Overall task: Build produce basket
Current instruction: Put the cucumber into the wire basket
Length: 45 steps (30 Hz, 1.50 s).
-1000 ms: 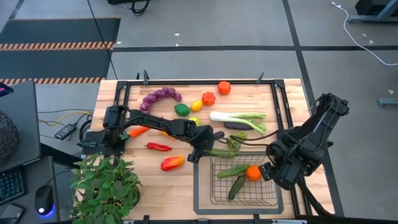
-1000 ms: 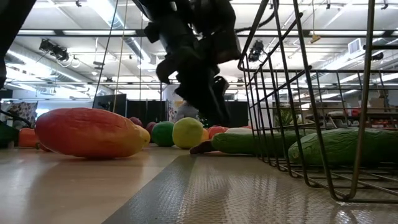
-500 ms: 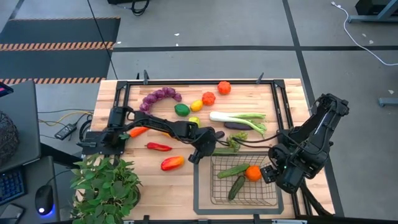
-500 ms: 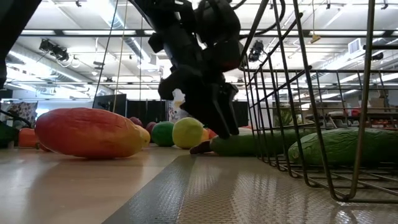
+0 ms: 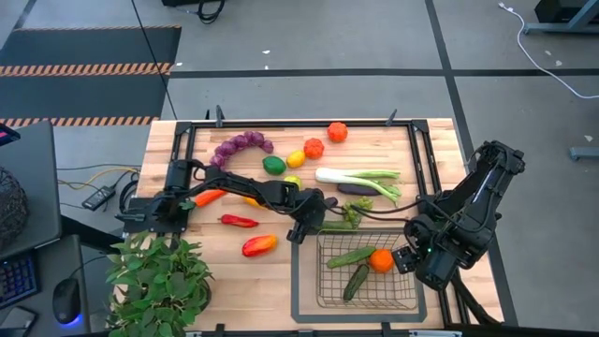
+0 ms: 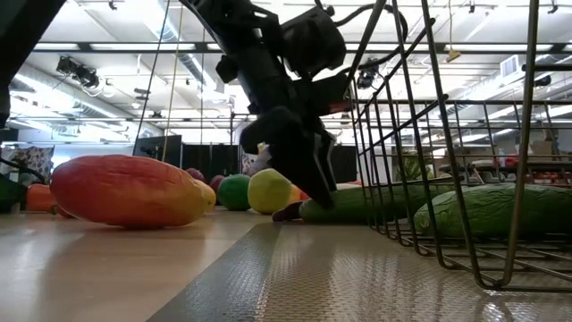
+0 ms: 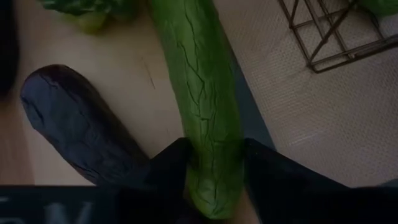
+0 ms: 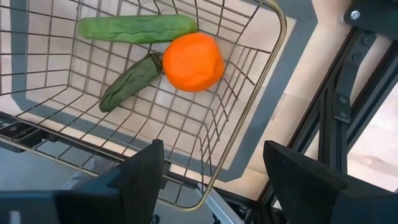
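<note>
The wire-mesh basket (image 5: 321, 271) stands at the near right on its flat dark frame (image 5: 299, 281). In it lie two green cucumbers (image 5: 351, 256) and a round orange fruit (image 5: 380, 260). A third green cucumber (image 5: 335, 227) lies on the table along the basket's far side, partly on the frame. My left gripper (image 5: 309, 227) is closing on that cucumber's left end, as the low view (image 6: 308, 183) also shows. My right gripper (image 5: 404, 259) is open and empty just right of the basket, above its right rim (image 8: 249, 68). My left gripper has the cucumber's left end (image 7: 208, 155) between its two fingers (image 7: 168, 168), one on each long side. The fingers come slanting down from the table's left and lie along the cucumber. The cucumber lies flat on the table and the basket's frame.
A dark eggplant (image 7: 74, 130) lies close beside the third cucumber. Farther off lie the leek (image 5: 360, 178), lime (image 5: 273, 165), lemon (image 5: 296, 159), red tomatoes (image 5: 314, 148), grapes (image 5: 241, 145), a red chili (image 5: 239, 221) and a red-orange pepper (image 5: 259, 245). A potted plant (image 5: 159, 281) stands near left.
My left gripper has come down toward the cucumber's left end, until its fingertips stand at the cucumber. The cucumber has stayed where it lay.
</note>
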Motion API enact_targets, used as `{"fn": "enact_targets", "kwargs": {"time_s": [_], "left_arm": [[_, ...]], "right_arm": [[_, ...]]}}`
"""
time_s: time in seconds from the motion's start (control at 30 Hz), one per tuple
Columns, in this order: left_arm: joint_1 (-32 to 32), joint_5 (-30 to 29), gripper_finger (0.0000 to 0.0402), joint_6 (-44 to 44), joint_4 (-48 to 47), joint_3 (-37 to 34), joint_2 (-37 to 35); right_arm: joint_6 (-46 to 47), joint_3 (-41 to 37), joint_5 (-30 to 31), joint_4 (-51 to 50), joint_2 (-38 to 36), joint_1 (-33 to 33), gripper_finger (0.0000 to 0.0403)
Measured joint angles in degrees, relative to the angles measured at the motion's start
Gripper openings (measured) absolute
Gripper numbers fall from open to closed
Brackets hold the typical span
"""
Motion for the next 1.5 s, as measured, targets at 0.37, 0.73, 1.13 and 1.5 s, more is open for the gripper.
{"fn": "enact_targets", "kwargs": {"time_s": [0.37,0.73,1.13,1.5], "left_arm": [[0.31,-0.27,0.0120,-3.45,-5.24,0.03,-1.30],[3.20,-1.36,0.0096,-12.20,-14.12,-0.11,-10.00],[2.24,1.09,0.0095,-29.74,-7.75,-0.01,-21.51],[-8.12,1.32,0.0098,-39.44,11.30,0.02,-21.98]], "right_arm": [[-1.48,0.00,0.75,-2.39,0.00,0.00,0.0279],[-1.64,0.00,3.50,-4.66,-0.02,0.00,0.0279],[-4.94,0.00,9.96,-6.00,-0.27,-0.69,0.0279],[-12.17,-0.01,15.50,-6.03,-5.38,-5.27,0.0279]]}}
